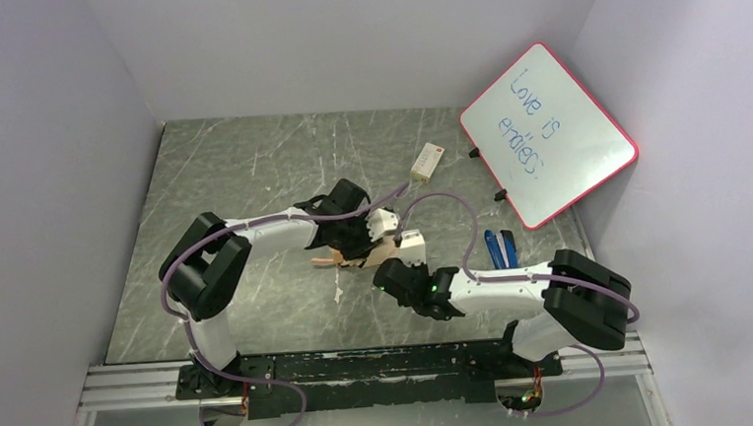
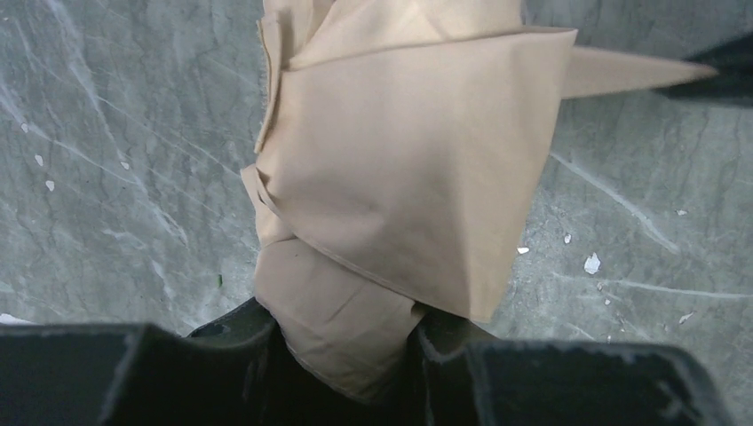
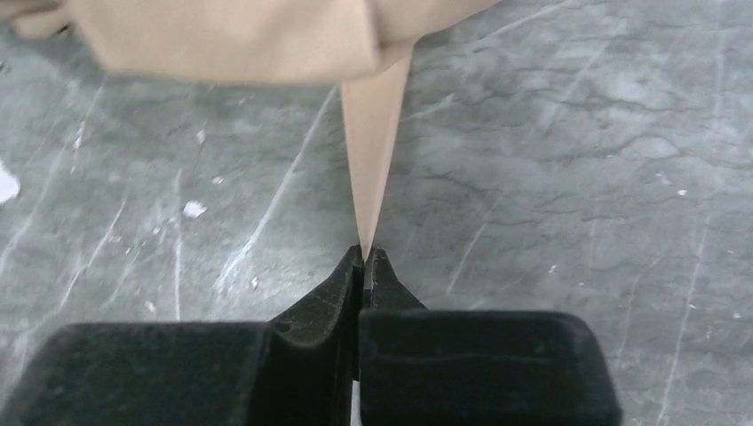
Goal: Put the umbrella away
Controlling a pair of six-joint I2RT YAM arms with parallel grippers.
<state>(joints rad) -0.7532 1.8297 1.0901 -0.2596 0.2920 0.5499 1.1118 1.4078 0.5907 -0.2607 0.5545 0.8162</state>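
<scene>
The left gripper [image 2: 342, 342] is clamped on the umbrella [image 2: 400, 177]. Its two black fingers [image 2: 444, 342] press on either side of the near end of the folded tan bundle, which runs straight out ahead of the gripper above the grey marbled counter [image 2: 107, 177]. From the far right side of the bundle a narrow tan strap [image 2: 630, 73] tapers away to the right. The right gripper [image 3: 366, 266] has its fingers together, pinching the thin tip of that strap, which stretches straight ahead of it up to the edge of the bundle. In the top view the two grippers sit close together near the middle of the counter, with the umbrella between them. To the right of the right gripper a small blue object [image 1: 498, 248] lies on the counter. Farther off beyond it, a pink-framed whiteboard [image 1: 548, 133] stands propped near the right wall.
</scene>
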